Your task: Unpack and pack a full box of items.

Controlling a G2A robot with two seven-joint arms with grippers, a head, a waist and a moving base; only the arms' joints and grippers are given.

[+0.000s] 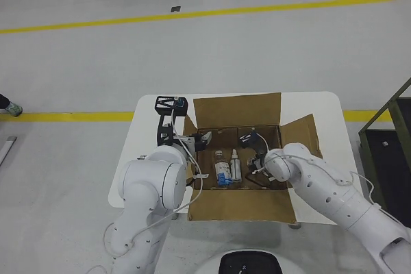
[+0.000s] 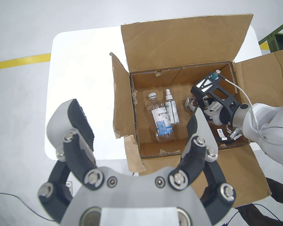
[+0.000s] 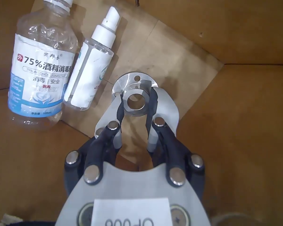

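Note:
An open cardboard box (image 1: pixel 238 109) stands on the white table (image 1: pixel 142 133). On its floor lie a clear bottle with a blue-white label (image 3: pixel 39 71) and, close beside it, a white spray bottle (image 3: pixel 89 69). A round metal flange (image 3: pixel 132 84) rests on the box floor next to the spray bottle. My right gripper (image 3: pixel 136 105) is down inside the box, opening at the flange's raised hub. My left gripper (image 2: pixel 139 123) hangs open and empty above the box's left flap (image 2: pixel 120 88).
Small metal connectors with a dark cable and white tags (image 2: pixel 232 132) hang from the right arm's wrist. All the flaps are folded outward. A green rack (image 1: pixel 397 137) stands beside the table on the right.

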